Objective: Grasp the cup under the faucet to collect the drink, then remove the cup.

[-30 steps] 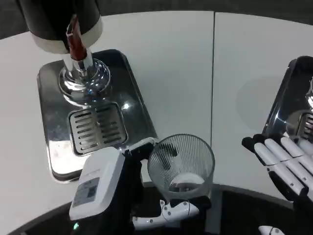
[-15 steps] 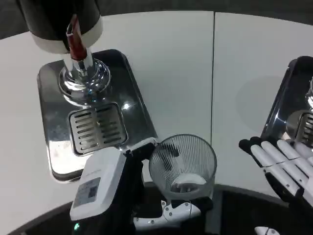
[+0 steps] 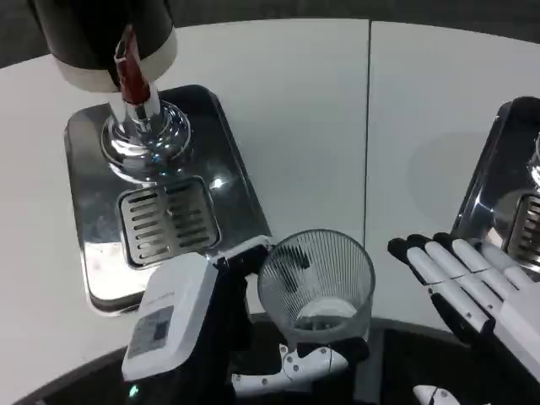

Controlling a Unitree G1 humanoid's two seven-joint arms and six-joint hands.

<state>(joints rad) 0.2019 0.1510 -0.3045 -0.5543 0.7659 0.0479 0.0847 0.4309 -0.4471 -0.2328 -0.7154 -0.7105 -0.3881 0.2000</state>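
Observation:
A clear ribbed cup [image 3: 316, 285] is held above the table's near edge, to the right of the drip tray [image 3: 148, 181]. My left hand [image 3: 181, 316] grips it, with fingers on its left side and the thumb across its near side. The faucet [image 3: 133, 84], with a red lever and chrome spout, hangs over the tray's far end, above the slotted grate [image 3: 166, 221]. The cup looks empty apart from glints at its bottom. My right hand [image 3: 460, 283] hovers near the right edge with its fingers stretched out and nothing in it.
A dark dispenser body [image 3: 101, 34] rises at the top left. A second steel tray [image 3: 506, 190] lies at the right edge, just behind my right hand. The white table [image 3: 337, 126] has a seam running down its middle.
My right hand has slid left, toward the cup. The cup and my left hand have barely shifted.

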